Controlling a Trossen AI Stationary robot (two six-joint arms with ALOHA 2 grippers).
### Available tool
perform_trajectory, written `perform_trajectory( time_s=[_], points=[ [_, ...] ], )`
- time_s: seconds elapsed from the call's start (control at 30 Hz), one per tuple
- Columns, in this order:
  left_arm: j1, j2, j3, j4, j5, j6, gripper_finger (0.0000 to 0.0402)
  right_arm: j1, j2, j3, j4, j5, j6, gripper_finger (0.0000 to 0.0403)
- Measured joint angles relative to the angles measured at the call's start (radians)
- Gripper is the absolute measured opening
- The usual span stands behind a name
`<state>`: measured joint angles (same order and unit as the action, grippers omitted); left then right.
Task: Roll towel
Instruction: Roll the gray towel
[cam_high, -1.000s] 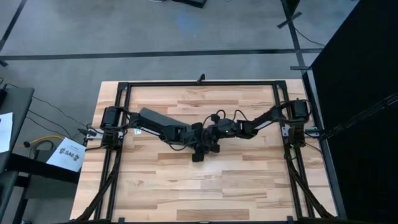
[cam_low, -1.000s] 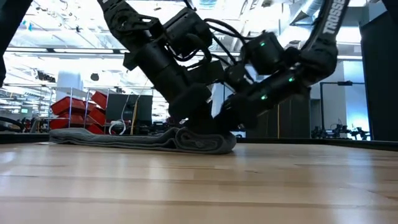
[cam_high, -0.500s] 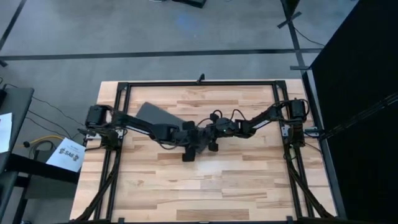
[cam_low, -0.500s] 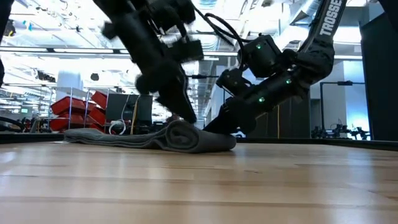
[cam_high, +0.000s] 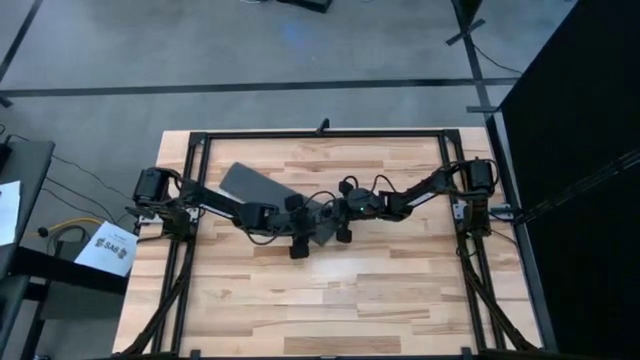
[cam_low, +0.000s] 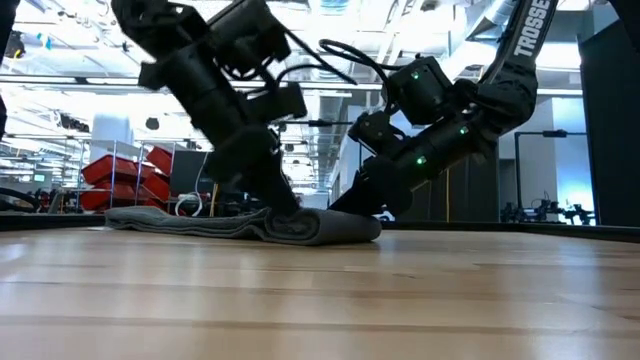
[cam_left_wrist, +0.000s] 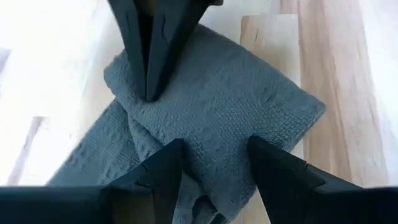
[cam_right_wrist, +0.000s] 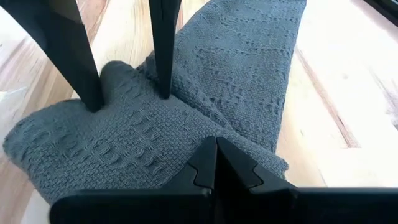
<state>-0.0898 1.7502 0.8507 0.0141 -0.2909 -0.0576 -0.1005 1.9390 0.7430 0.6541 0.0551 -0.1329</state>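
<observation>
From above, the towel (cam_high: 262, 189) lies mid-table (cam_high: 400, 290), running from far left toward the middle, where both grippers meet. At table height, its near end is bunched into a low fold. The left gripper (cam_left_wrist: 211, 165) is spread over the cloth; the right gripper (cam_right_wrist: 216, 163) is clenched against it.
</observation>
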Motion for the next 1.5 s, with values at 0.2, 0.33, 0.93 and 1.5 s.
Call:
perform_trajectory(
  time_s=[0.2, 0.33, 0.93, 1.5],
  points=[
    [-0.008, 0.001, -0.06, 0.128, 0.009, -0.054, 0.0173, -0.001, -0.035, -0.003, -0.008, 0.0, -0.002, 0.0],
    [-0.013, 0.004, -0.072, 0.183, 0.014, -0.098, 0.0173, 0.009, -0.038, -0.003, -0.021, 0.0, 0.0, 0.0],
    [-0.048, 0.294, 0.158, 0.377, 0.017, -0.27, 0.0173, 0.104, -0.464, -0.263, -0.182, 0.081, 0.113, 0.0],
    [-0.074, 0.377, 0.293, 0.353, -0.008, -0.308, 0.0173, 0.173, -0.134, -0.28, 0.129, 0.087, 0.137, 0.0]
  ],
)
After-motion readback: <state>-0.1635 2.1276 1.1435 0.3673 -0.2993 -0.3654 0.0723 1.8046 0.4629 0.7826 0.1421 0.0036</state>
